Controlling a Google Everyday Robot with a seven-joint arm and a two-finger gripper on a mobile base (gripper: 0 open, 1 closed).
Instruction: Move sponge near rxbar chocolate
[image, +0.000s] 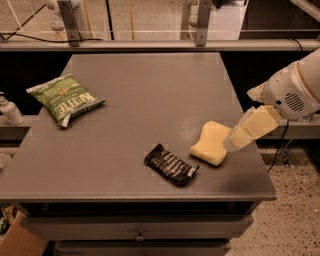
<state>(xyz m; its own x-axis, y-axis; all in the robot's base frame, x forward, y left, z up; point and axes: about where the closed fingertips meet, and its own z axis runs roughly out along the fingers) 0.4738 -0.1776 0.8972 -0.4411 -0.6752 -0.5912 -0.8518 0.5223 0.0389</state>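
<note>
The sponge (210, 142), a pale yellow foam block, lies flat on the grey table (150, 90) near its front right. The rxbar chocolate (171, 164), in a shiny black crinkled wrapper, lies just left of and slightly in front of the sponge, a small gap apart. My gripper (234, 142) reaches in from the right on the white arm (292, 92). Its tip is right at the sponge's right edge, low over the table near the table's right edge.
A green chip bag (65, 99) lies at the table's left side. A small bottle (9, 111) stands off the table's left edge. A railing runs behind the table. A drawer front (137, 232) is below the front edge.
</note>
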